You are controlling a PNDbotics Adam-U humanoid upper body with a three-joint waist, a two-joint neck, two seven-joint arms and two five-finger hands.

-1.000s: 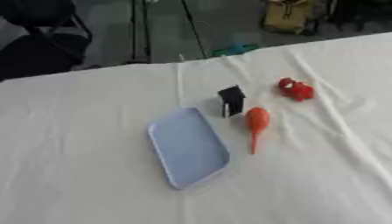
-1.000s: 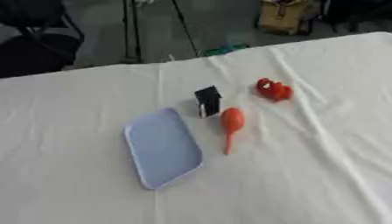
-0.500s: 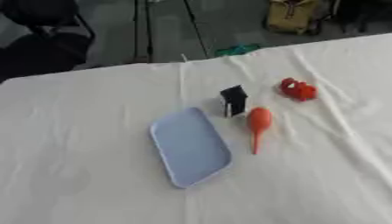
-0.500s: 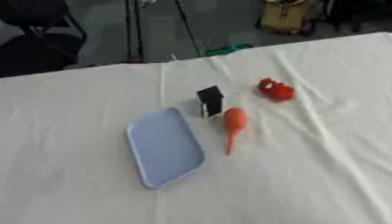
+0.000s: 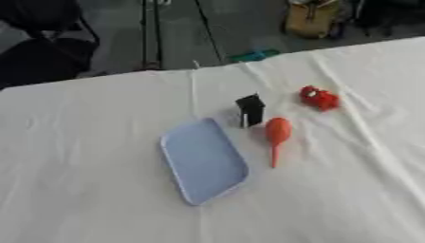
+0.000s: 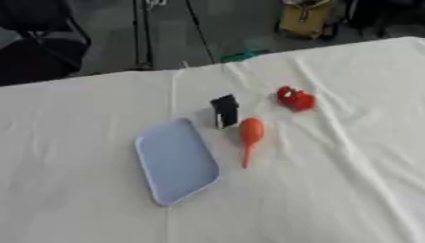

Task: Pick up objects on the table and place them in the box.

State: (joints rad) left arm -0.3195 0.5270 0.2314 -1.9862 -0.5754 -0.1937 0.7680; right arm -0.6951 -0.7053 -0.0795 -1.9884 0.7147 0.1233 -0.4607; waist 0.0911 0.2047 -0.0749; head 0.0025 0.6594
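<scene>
Worktop [image 5: 83, 190] under white cloth carries, left to right, a pale blue tray [image 5: 203, 160], a small black block [image 5: 250, 109] standing upright, an orange bulb with a thin stem [image 5: 276, 134], and a red lumpy object [image 5: 318, 98]. Neither hand shows, so their state and placement relative to them cannot be told.

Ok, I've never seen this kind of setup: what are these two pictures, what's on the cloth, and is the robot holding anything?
Both pictures come from the two eyes of a camera in a humanoid robot's head, looking down at its work table, so they show nearly the same thing. On the white cloth lie a pale blue tray, a small black object standing beside it, an orange bulb-shaped item with a thin stem, and a small red object farther right. Neither hand appears in either view, so nothing is held.
</scene>
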